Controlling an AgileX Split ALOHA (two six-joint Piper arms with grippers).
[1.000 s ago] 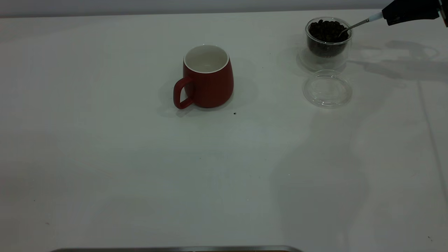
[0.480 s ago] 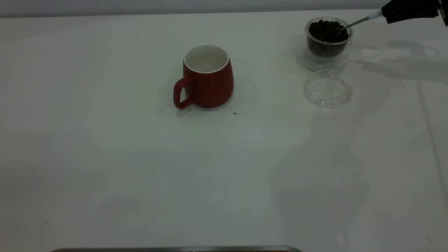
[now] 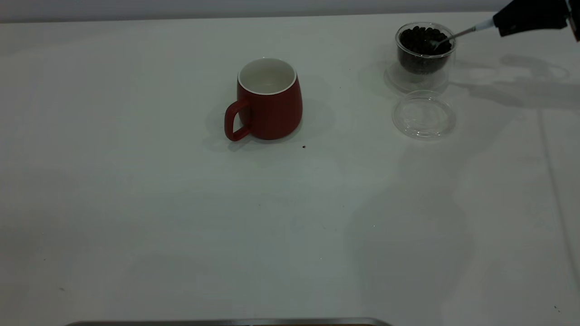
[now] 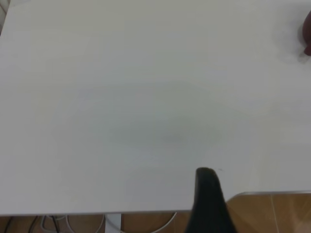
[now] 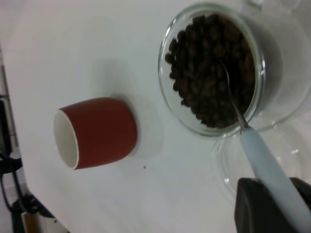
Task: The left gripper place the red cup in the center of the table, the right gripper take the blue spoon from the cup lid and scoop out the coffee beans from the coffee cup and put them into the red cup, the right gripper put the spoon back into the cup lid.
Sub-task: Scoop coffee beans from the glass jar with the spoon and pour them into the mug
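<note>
Two cups, one lid: right gripper [image 3: 498, 21] jaws pinching blue spoon [image 3: 457, 33]; left jaws unclear

The right gripper [image 3: 530, 17] is cut off by the exterior view's top right corner, so only its dark tip shows. The blue spoon [image 5: 272, 172] has its handle end hidden between the fingers. The red cup [image 4: 307, 34] is a sliver at the left wrist view's edge.
</note>
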